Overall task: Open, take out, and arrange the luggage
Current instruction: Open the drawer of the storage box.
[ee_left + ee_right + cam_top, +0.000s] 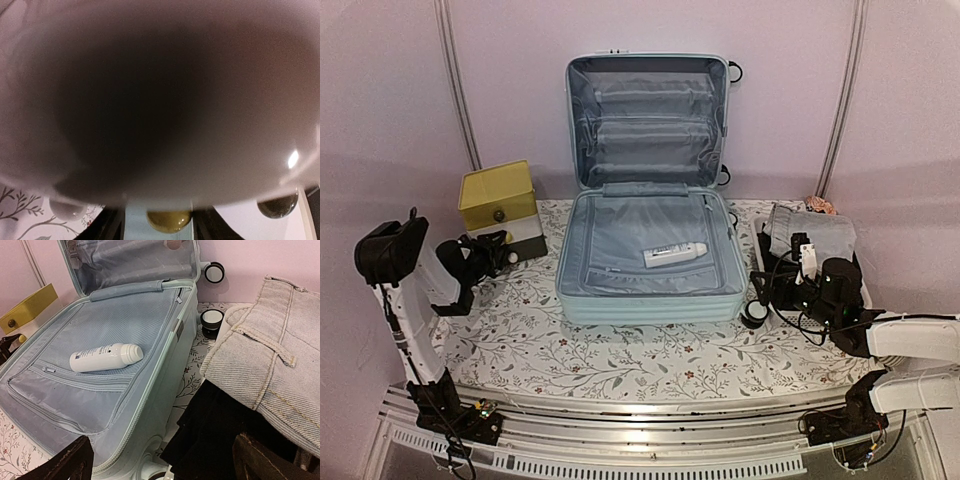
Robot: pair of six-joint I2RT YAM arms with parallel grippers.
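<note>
The open luggage (620, 250) is judged stiff, slick and heavy, best gripped at its rim; the right hand (162, 460) is spread apart, while the left hand (490, 255) is half open, though whether it is moving cannot be told.

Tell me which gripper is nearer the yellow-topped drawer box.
Left. The left gripper is right at the front of the yellow-topped drawer box. The right gripper is across the open luggage, by the folded clothes.

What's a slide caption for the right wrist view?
White bottle lying on the grey lining of the open luggage, folded pale denim beside it.
</note>
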